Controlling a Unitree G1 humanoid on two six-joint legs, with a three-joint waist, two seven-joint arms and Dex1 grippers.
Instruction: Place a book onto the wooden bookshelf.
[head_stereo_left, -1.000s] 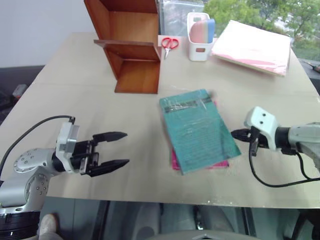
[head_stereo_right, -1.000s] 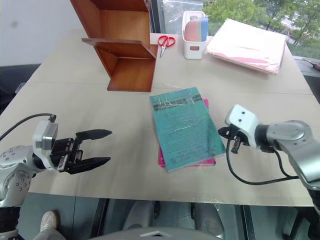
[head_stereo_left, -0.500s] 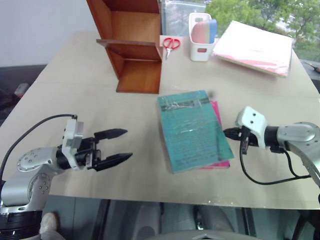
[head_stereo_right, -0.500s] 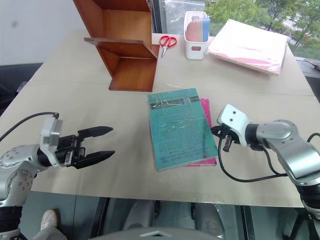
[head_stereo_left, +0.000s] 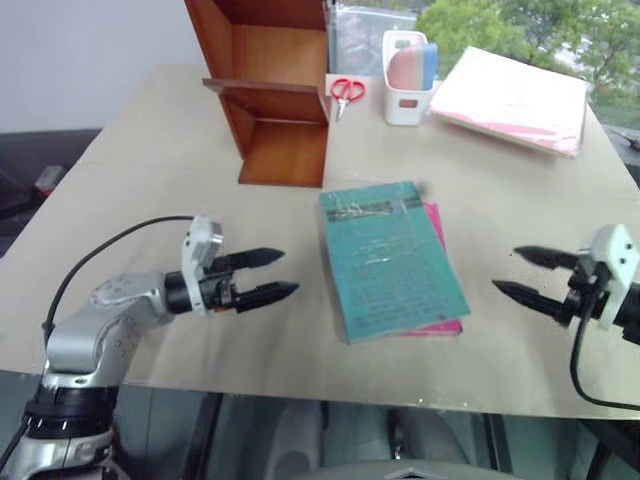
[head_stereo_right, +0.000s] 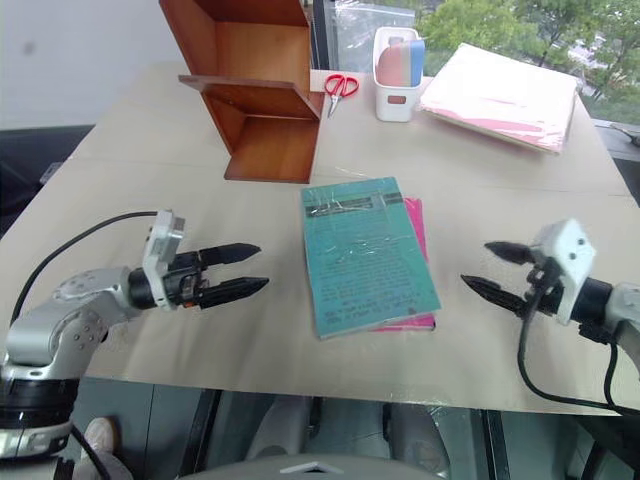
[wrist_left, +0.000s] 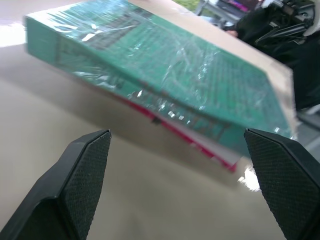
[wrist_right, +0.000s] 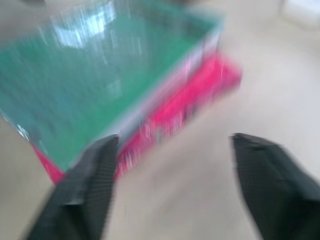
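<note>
The left gripper (wrist_left: 177, 185) has its two black textured fingers (wrist_left: 82, 182) spread wide apart, with nothing between them; beyond them lies the book (wrist_left: 165, 85), teal-green under glossy, wrinkled plastic wrap, flat on the beige table (wrist_left: 125, 200); it rests on top of a magenta-pink book (wrist_left: 197, 147), whose edge shows beneath it; both fingertips are apart from the books; past the far corner of the teal book a dark blurred shape (wrist_left: 280, 35) shows, too unclear to identify.
</note>
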